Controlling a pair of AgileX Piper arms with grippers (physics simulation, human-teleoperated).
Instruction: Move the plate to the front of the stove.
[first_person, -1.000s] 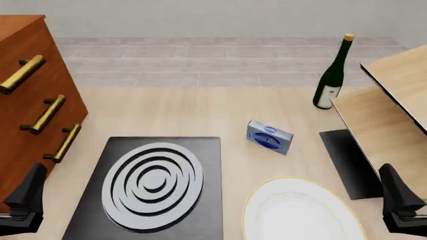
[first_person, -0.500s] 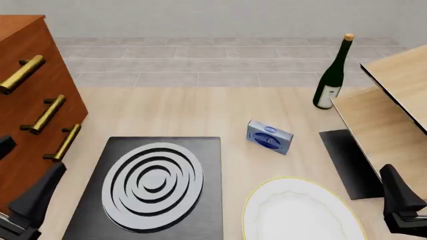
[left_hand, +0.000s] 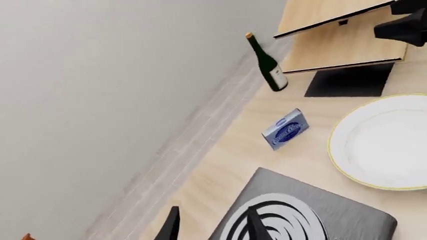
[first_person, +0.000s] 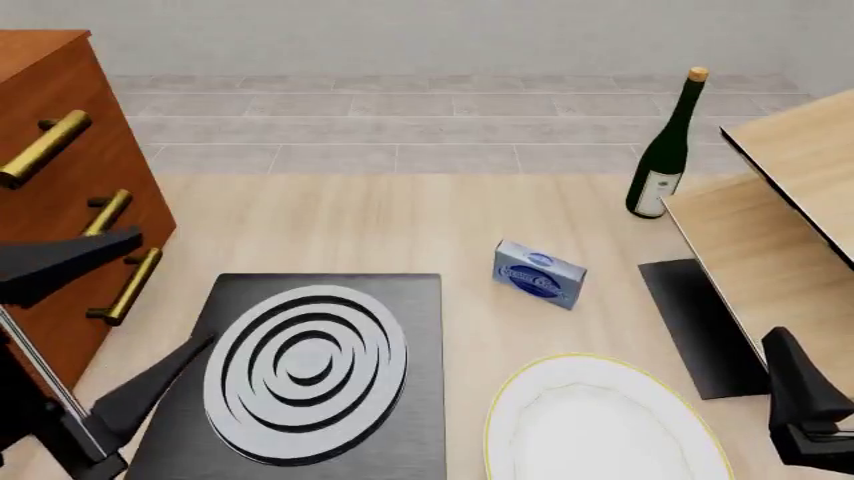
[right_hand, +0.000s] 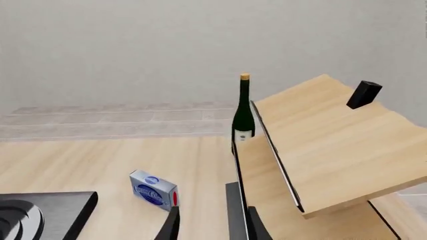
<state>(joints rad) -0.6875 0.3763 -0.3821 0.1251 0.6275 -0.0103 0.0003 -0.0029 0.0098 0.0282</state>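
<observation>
The white plate (first_person: 601, 425) with its yellow rim lies flat at the table's near edge, right of the stove (first_person: 314, 365); it also shows in the left wrist view as the plate (left_hand: 383, 142). The black stove slab (left_hand: 300, 215) carries grey-white rings. My left gripper (first_person: 174, 290) hangs open above the stove's left edge, holding nothing. Well apart from the plate's right rim, my right gripper (first_person: 794, 390) sits low at the near right, open and empty. The plate is out of the right wrist view, which shows only the stove's corner (right_hand: 47, 212).
A blue box (first_person: 539, 274) stands behind the plate, and a green bottle (first_person: 663, 150) at the back right. A dark mat (first_person: 701, 325) lies under a tilted wooden shelf (first_person: 774, 240). A wooden drawer cabinet (first_person: 67, 200) stands close on the left.
My left gripper has risen from the near-left corner and moved rightward over the stove's left edge. The right gripper, plate and stove have stayed put.
</observation>
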